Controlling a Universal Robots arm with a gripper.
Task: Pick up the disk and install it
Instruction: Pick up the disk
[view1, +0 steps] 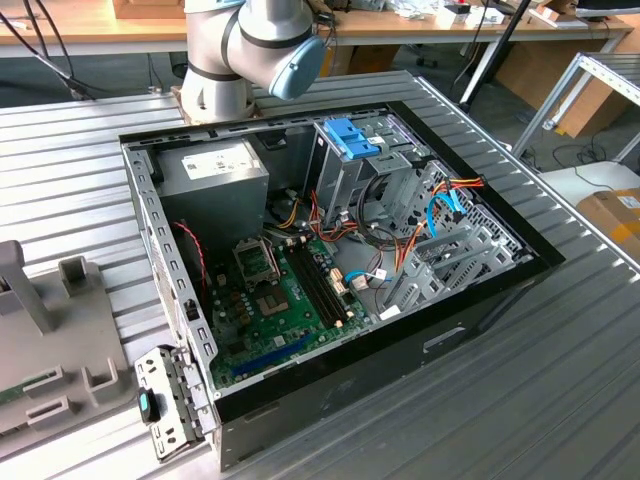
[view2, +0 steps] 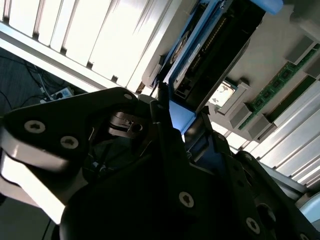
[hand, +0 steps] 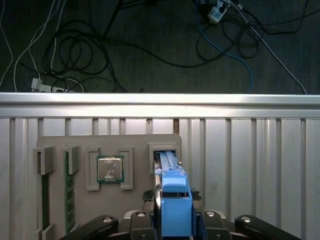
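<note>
**A:** Where was the disk (hand: 174, 182) found?

**B:** It was seen standing on end in a slot of the grey tray (hand: 135, 145), which lay on the slatted table (hand: 250, 150). A chip (hand: 110, 168) was seated in the neighbouring pocket.

**A:** How was it placed against the gripper (hand: 173, 197)?

**B:** It lay straight ahead of the gripper, between the fingers. The fingers were closed on the blue end tab, one at each side. The same clamp on the tab was shown in the second wrist view.

**A:** How was the long axis directed?

**B:** It was judged to run in line with the gripper's own axis, from the held tab down into the slot. The tab end was pointed at the gripper and the far end was sunk in the tray. Whether the disk was fully seated could not be told.

**A:** And the case (view1: 400, 330)?

**B:** It was seen lying open on the table in the exterior view, with the cage (view1: 345, 170) upright inside it.
</note>
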